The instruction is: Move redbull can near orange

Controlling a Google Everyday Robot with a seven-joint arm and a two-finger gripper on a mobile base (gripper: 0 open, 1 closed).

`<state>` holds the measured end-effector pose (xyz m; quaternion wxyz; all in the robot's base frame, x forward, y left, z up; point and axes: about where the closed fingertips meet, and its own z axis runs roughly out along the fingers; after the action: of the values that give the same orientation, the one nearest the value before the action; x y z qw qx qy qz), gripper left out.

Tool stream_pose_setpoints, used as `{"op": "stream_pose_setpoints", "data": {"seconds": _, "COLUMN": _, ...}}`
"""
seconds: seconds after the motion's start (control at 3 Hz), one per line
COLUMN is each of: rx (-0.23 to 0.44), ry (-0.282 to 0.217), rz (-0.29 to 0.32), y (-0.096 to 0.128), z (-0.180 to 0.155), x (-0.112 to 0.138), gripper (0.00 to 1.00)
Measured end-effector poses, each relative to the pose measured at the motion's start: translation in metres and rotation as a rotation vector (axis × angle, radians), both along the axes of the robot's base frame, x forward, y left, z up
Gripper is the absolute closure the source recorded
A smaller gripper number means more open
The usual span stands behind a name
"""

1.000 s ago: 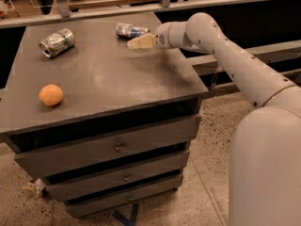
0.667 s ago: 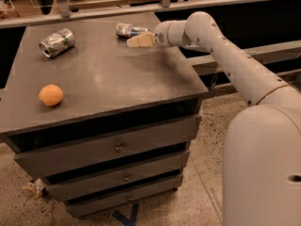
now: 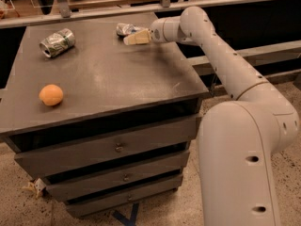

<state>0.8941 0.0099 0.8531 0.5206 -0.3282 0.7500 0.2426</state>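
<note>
- Gripper [image 3: 136,37] low over the table [image 3: 117,79] at 1 o'clock, touching or just beside the redbull can [image 3: 124,29], probably lining up a grasp; cannot tell whether open or closed.
- Redbull can on its side at the far edge.
- Orange [image 3: 51,94] well apart at 8 o'clock, as the drop-off mark.
- Green-marked can [image 3: 57,42] lying at 10 o'clock, best left alone.

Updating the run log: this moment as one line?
gripper: beside redbull can, far side of table | orange: near-left, apart | status: can not yet moved
</note>
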Motion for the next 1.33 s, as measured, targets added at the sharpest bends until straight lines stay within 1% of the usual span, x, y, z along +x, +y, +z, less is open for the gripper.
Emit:
{"op": "stream_pose_setpoints", "data": {"seconds": 0.33, "rx": 0.007, "ry": 0.0, "rz": -0.006, "y": 0.0019, "z": -0.0043, "x": 0.0045, "gripper": 0.0}}
{"op": "stream_pose_setpoints", "data": {"seconds": 0.67, "rx": 0.016, "ry": -0.011, "rz": -0.003, "y": 0.0031, "z": -0.004, "x": 0.0081, "gripper": 0.18}}
{"op": "stream_pose_setpoints", "data": {"seconds": 1.33, "rx": 0.02, "ry": -0.008, "rz": -0.004, "y": -0.0016, "z": -0.0062, "x": 0.007, "gripper": 0.64}}
